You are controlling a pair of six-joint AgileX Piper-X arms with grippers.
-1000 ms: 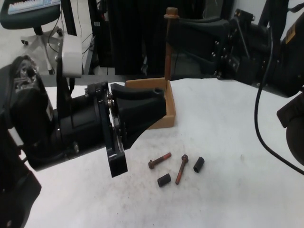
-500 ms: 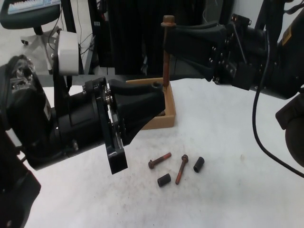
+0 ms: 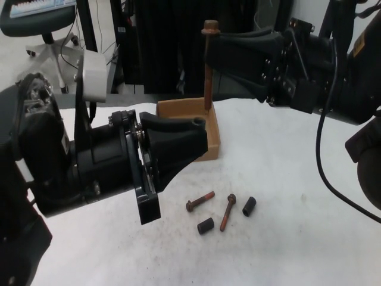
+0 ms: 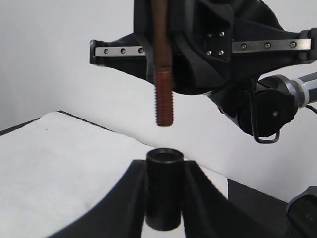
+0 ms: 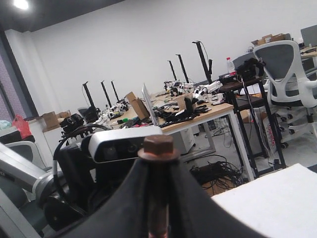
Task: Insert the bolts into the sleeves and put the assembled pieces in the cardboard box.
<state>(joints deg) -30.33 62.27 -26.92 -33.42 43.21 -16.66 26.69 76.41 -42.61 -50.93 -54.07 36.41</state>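
Observation:
My left gripper (image 4: 164,198) is shut on a black sleeve (image 4: 164,187), held upright with its bore facing up. Just above it hangs a rusty bolt (image 4: 162,74), threaded end down, a small gap from the sleeve's mouth. My right gripper (image 5: 157,198) is shut on that bolt, whose hex head (image 5: 157,146) sticks up between the fingers. In the high view the bolt (image 3: 208,71) stands upright over the left gripper (image 3: 199,124), above the cardboard box (image 3: 178,108). Two loose bolts (image 3: 199,201) (image 3: 228,212) and two loose sleeves (image 3: 206,226) (image 3: 249,206) lie on the white bench.
The box sits at the bench's far edge, partly hidden by the left arm (image 3: 89,161). A black cable (image 3: 324,149) hangs from the right arm (image 3: 297,65). White bench surface (image 3: 286,250) lies open to the front right.
The right arm has brought the bolt slightly left and lower. The left arm has shifted a little to the right and down with the sleeve, which now sits under the bolt's tip.

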